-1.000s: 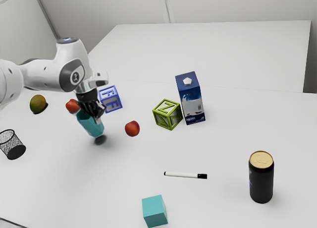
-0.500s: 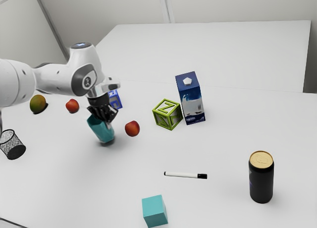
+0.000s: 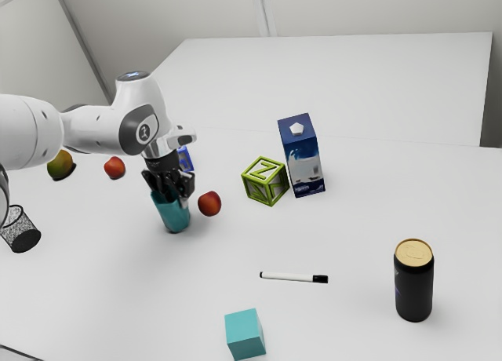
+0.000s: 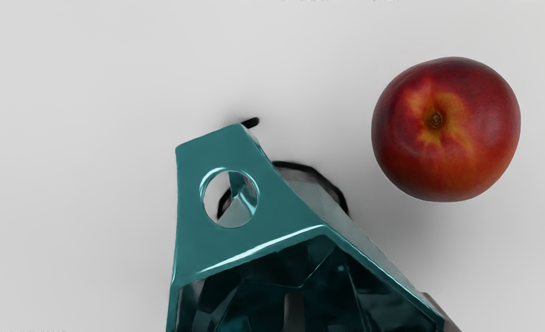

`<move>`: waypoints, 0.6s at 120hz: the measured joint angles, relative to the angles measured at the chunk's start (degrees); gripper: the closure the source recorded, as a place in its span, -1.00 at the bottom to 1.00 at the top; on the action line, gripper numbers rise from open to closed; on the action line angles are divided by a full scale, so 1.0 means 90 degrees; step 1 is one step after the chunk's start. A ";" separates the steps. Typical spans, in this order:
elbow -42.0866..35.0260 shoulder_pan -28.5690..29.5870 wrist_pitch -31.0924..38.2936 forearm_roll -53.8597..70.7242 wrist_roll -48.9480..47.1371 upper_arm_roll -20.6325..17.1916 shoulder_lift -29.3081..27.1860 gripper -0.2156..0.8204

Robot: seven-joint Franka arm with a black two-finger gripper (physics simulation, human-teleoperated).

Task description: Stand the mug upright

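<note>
The teal mug [image 3: 174,213] stands nearly upright, leaning slightly, its base at or just above the table; a gap there is hard to judge. At its rim is my gripper [image 3: 171,187], shut on the mug's wall. In the wrist view the mug [image 4: 272,207] has its open mouth toward the camera and its holed handle beyond the rim. One finger of the gripper [image 4: 366,318] reaches inside the mouth, while part of the other shows outside the wall.
A red fruit [image 3: 209,203] [image 4: 445,129] lies close beside the mug. Behind are a blue block [image 3: 185,159], green block [image 3: 266,180] and carton [image 3: 302,157]. Farther off are a marker [image 3: 292,277], teal cube [image 3: 245,334], can [image 3: 413,281] and mesh cup [image 3: 20,230].
My hand has carried the mug toward the exterior view's right and lowered it, bringing it close to the red fruit. The mug has turned from a strong tilt to nearly upright.
</note>
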 joint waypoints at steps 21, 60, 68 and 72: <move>0.0184 -0.0007 -0.0032 -0.0016 -0.0009 -0.0003 -0.0317 -0.25; 0.2425 0.0120 -0.1471 -0.0466 0.0383 0.0002 -0.0539 -0.51; 0.2706 0.0155 -0.1869 -0.0540 0.0487 -0.0044 -0.0487 -0.53; 0.2803 0.0150 -0.2026 -0.0565 0.0536 -0.0064 -0.0472 -0.54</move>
